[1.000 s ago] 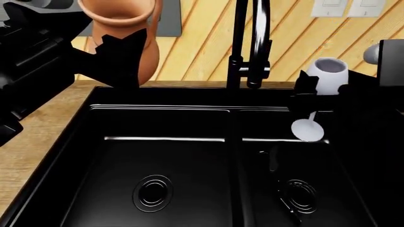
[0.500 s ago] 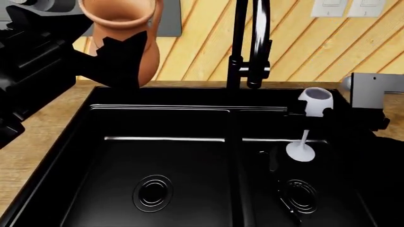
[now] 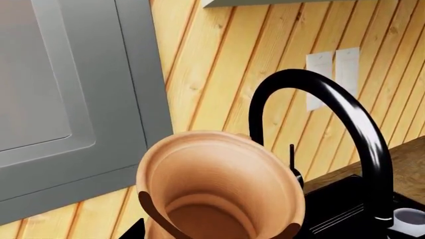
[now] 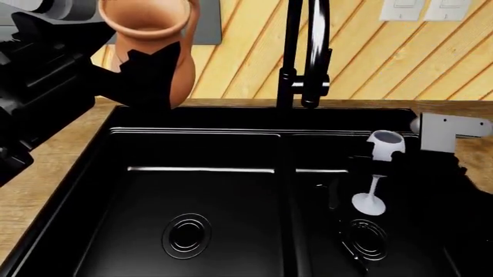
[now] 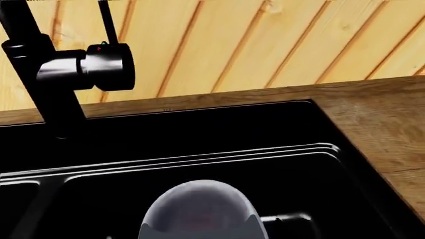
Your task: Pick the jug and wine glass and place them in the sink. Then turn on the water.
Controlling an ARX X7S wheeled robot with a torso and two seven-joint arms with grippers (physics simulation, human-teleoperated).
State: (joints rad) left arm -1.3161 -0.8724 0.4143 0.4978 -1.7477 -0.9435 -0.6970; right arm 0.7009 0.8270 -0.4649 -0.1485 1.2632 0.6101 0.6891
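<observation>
Currently the wine glass (image 4: pixel 381 167) is held upright by the right claw (image 4: pixel 368 164), clamped on its bowl, foot just above the R basin of the sink (image 4: pixel 115 124). The jug (image 4: pixel 154 49) is gripped at the belly by the left claw (image 4: pixel 150 72), above the back-left rim. Risk: if released too high, the glass could be toppled; the faucet (image 4: pixel 304 52) could be clipped by the jug.

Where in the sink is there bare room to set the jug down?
The left basin floor around its drain is bare, bordered by the sink wall and centre divider. The right basin is crowded: the wine glass and right gripper hang there.
</observation>
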